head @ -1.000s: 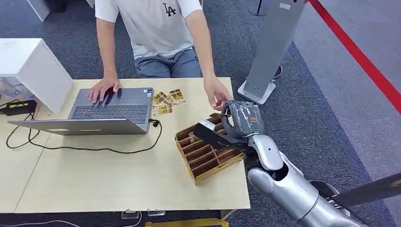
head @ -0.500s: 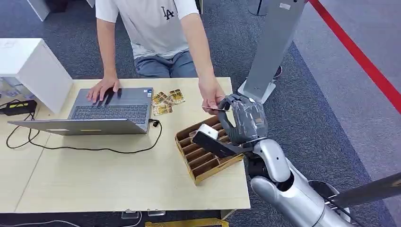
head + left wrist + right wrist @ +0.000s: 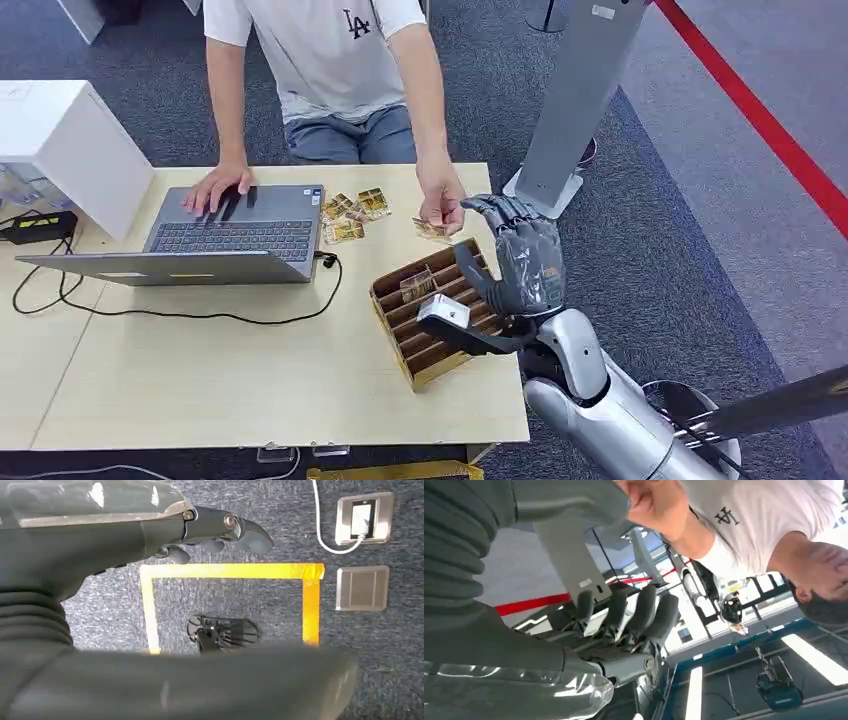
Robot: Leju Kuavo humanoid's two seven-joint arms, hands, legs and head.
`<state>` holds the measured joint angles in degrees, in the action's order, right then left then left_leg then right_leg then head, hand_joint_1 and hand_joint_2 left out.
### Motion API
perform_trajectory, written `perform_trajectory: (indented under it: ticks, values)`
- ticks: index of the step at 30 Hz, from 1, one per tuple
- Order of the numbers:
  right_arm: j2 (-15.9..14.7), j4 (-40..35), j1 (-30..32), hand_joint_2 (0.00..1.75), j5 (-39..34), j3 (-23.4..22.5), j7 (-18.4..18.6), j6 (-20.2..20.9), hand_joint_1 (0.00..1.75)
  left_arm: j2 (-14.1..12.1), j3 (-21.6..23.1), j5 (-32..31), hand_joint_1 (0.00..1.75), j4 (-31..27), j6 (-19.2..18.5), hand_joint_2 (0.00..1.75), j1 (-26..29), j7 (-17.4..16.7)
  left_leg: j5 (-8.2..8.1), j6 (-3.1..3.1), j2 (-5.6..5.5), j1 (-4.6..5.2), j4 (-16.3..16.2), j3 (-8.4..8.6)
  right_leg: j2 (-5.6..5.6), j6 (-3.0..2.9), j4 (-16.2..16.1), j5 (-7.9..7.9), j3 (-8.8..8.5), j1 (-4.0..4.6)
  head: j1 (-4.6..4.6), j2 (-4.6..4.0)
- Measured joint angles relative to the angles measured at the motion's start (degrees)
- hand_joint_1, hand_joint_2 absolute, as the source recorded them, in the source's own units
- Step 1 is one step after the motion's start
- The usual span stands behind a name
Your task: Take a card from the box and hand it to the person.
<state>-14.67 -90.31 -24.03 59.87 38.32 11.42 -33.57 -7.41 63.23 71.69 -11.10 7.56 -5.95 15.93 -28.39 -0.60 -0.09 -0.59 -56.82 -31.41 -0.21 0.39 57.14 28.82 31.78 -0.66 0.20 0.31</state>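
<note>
Your right hand point(image 3: 525, 262) is raised over the wooden card box point(image 3: 432, 318), fingers point(image 3: 505, 211) spread and empty. The card point(image 3: 432, 229) sits just beyond them in the person's hand point(image 3: 441, 204), low over the surface point(image 3: 200, 380); its printed face and long axis are unclear. Your left hand point(image 3: 165, 527) hangs loosely open over carpet.

On the table point(image 3: 200, 380), the laptop point(image 3: 235, 235) lies left of the box point(image 3: 435, 320), loose cards point(image 3: 352, 215) between them farther back.
</note>
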Motion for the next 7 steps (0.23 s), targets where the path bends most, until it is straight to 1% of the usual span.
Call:
perform_trajectory:
  ticks: [2, 4, 5, 7]
  values:
    - [0.33, 0.68, 0.38, 1.75, -4.97, 0.00, -3.65, -2.08, 0.00, 0.00, 0.00, 0.22, 0.00, 0.00, 0.00, 0.00, 0.00, 0.40, 0.00, 0.00, 0.00, 0.00, 0.00, 0.00, 0.00, 0.00, 0.00, 0.00, 0.00, 0.00, 0.00, 0.00]
    - [0.79, 1.31, 0.52, 1.75, -11.61, 0.00, -7.31, -3.15, 0.00, 0.00, 0.00, 0.44, 0.00, 0.00, 0.02, 0.00, 0.00, 0.46, 0.00, 0.00, 0.00, 0.00, 0.00, 0.01, 0.00, 0.00, 0.00, 0.00, 0.00, 0.00, -0.04, 0.00]
    - [1.23, 2.06, 0.64, 1.75, -16.38, -0.02, -9.74, -3.39, 0.00, 0.00, 0.00, 0.59, 0.00, 0.00, 0.02, 0.00, 0.00, 0.46, 0.00, 0.00, 0.00, 0.00, 0.00, 0.01, 0.00, 0.00, 0.00, 0.00, -0.01, 0.00, -0.02, 0.00]
    - [1.62, 2.47, 0.90, 1.75, -20.32, -0.02, -11.33, -2.89, 0.00, 0.00, 0.00, 0.70, 0.00, 0.00, 0.13, 0.00, 0.00, 0.46, 0.00, 0.00, 0.00, 0.00, 0.00, 0.01, 0.00, 0.00, 0.01, 0.00, -0.01, 0.00, 0.00, 0.00]
